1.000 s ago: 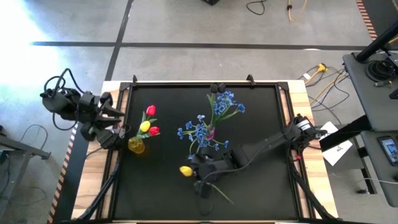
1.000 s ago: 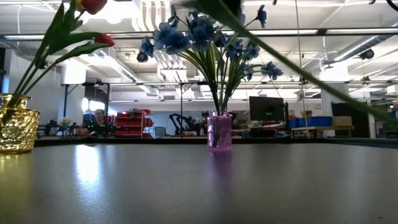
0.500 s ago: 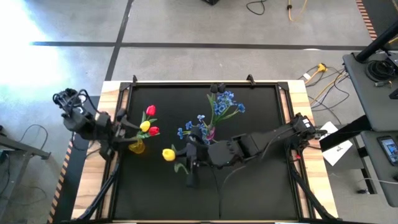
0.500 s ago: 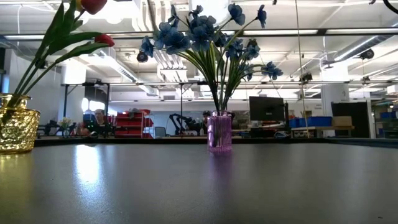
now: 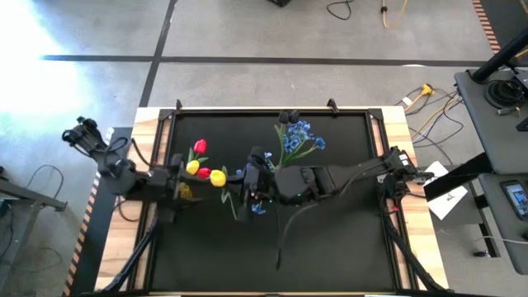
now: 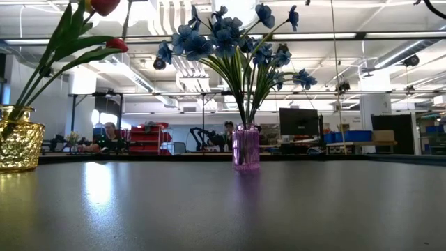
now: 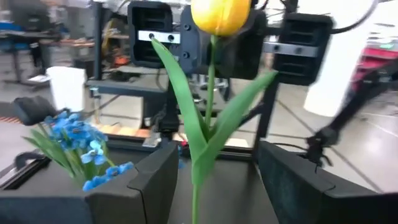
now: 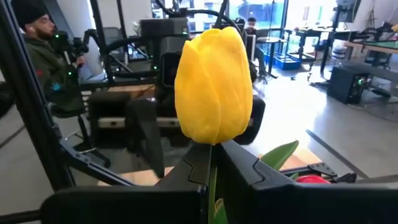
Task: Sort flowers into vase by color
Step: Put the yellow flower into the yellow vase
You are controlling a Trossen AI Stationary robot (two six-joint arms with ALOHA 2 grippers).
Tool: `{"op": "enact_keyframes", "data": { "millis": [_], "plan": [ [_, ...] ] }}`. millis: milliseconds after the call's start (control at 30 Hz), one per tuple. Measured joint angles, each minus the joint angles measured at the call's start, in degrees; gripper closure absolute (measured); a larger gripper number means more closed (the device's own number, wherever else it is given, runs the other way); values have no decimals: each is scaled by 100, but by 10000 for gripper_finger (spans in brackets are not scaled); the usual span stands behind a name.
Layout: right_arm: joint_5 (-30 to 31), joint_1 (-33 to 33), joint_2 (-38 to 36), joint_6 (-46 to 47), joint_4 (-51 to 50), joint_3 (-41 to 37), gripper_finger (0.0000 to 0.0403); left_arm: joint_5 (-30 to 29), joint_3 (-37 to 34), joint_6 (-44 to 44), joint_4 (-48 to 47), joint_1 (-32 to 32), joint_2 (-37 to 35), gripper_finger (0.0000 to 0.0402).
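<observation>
My right gripper (image 5: 245,183) is shut on a yellow tulip (image 5: 218,177), held above the table just right of the gold vase (image 5: 183,192). That vase (image 6: 17,145) holds two red tulips (image 5: 200,147) and one yellow tulip (image 5: 192,167). My left gripper (image 5: 183,183) is open over the gold vase. Its fingers (image 7: 155,180) stand on either side of the held tulip's stem (image 7: 209,81) without touching it. The blue flowers (image 6: 230,42) stand in the pink vase (image 6: 245,148). My right gripper pinches the yellow tulip's stem (image 8: 213,157) between its two fingers, just below the head (image 8: 214,87). The fingers come from the table's right side and lie across the stem. The tulip is lifted clear of the table, with its stem and leaves (image 7: 202,143) below the fingers.
The right arm (image 5: 330,177) lies over the pink vase in the high view, with blue blossoms (image 5: 299,136) showing on its far side. The black mat (image 5: 330,239) is bare on the near side. People sit in the room beyond the table (image 6: 108,132).
My right gripper has carried the yellow tulip from the near middle of the table toward the left and far side, up to the gold vase. The stem that slanted through the low view has left it. My left gripper has gone toward the table's right, to the tulip.
</observation>
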Motion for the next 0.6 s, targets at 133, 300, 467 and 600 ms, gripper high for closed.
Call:
{"op": "enact_keyframes", "data": {
  "millis": [133,300,467,600],
  "plan": [
    [-16,-23,0,-2,2,-28,390,82,342,-204,-4,390,591,198],
    [-19,-23,2,-7,-39,-39,390,192,863,-305,-2,757,1171,198],
    [-20,-23,2,-4,-39,-45,390,225,1264,-11,-162,964,1507,226],
    [-27,-10,2,-3,-36,-45,390,226,1427,-7,-571,991,1493,298]
  ]
}}
